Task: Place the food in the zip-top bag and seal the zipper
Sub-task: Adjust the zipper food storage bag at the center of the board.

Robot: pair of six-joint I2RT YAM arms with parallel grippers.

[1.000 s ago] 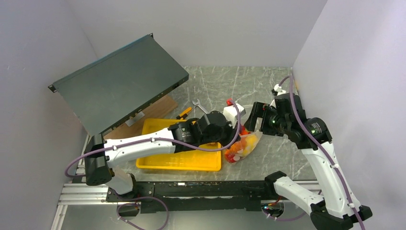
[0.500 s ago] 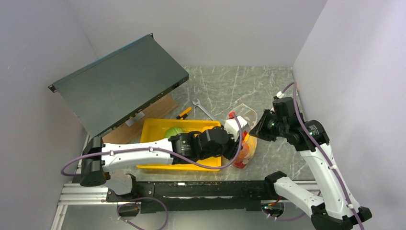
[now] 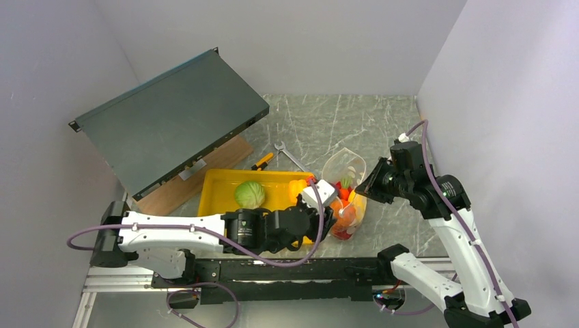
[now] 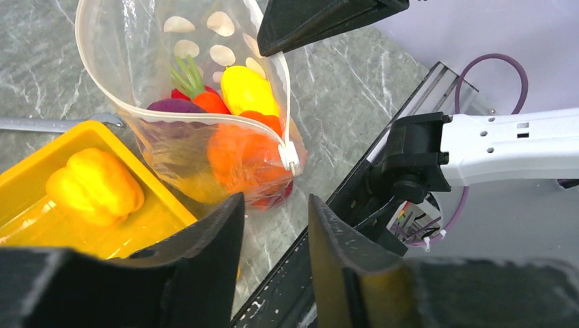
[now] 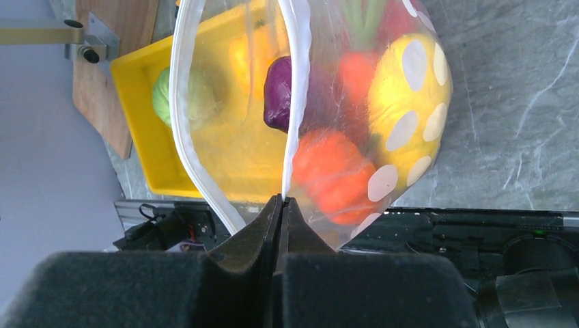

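Just released: left gripper (image 4: 273, 205) withdrawn from zip-top bag (image 4: 177, 147) toward table (image 3: 307, 123) near edge, jaws spread, empty. Right gripper (image 5: 282, 201) now pinches zipper (image 5: 293, 116), mouth gaping. Left in tray (image 3: 218, 188): cabbage (image 3: 249, 194), yellow pepper (image 4: 92, 186).

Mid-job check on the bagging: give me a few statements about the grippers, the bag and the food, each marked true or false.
1. The right gripper is shut on the zipper of the zip-top bag. True.
2. The left gripper holds the yellow pepper. False: it is open and empty, and the pepper lies in the yellow tray.
3. The cabbage is in the bag. False: it sits in the tray.
4. The purple onion is inside the bag. True.
5. The bag is sealed. False: its mouth gapes open.
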